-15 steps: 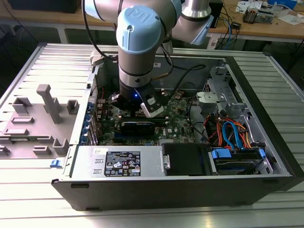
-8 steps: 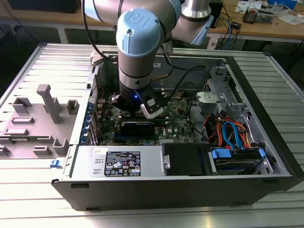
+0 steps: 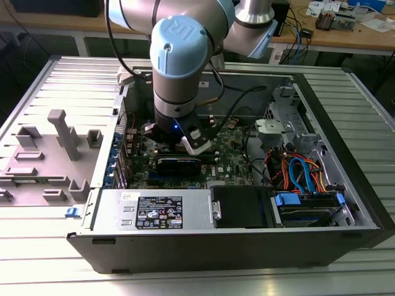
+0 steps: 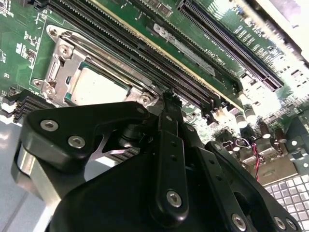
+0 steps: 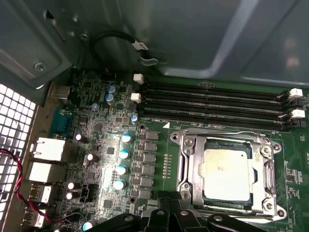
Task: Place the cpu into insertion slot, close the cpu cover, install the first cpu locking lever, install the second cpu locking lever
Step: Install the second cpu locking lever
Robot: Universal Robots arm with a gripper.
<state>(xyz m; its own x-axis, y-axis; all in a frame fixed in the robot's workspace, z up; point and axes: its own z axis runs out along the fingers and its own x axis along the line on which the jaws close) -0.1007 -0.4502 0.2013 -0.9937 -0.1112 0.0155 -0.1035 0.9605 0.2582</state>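
Note:
The cpu (image 5: 226,174) (image 4: 99,87) lies flat in the insertion slot (image 5: 268,207), its dull silver top showing through the window of the cpu cover (image 5: 189,166) (image 4: 62,58). The cover lies down flat around the chip. Thin metal lever rods (image 5: 217,131) (image 4: 113,59) run along the cover's edges; whether they are hooked I cannot tell. My black gripper (image 5: 171,209) (image 4: 169,99) hangs close over the socket's edge with nothing seen in it. In the exterior view the arm's wrist and gripper (image 3: 192,143) reach down into the open case and hide the socket.
Long black memory slots (image 5: 212,104) (image 4: 145,53) run beside the socket on the green motherboard (image 3: 237,161). The case holds a power supply (image 3: 154,211), a drive with orange and blue cables (image 3: 302,176), and a metal wall (image 5: 193,34). A grey fixture (image 3: 62,132) stands at the exterior view's left.

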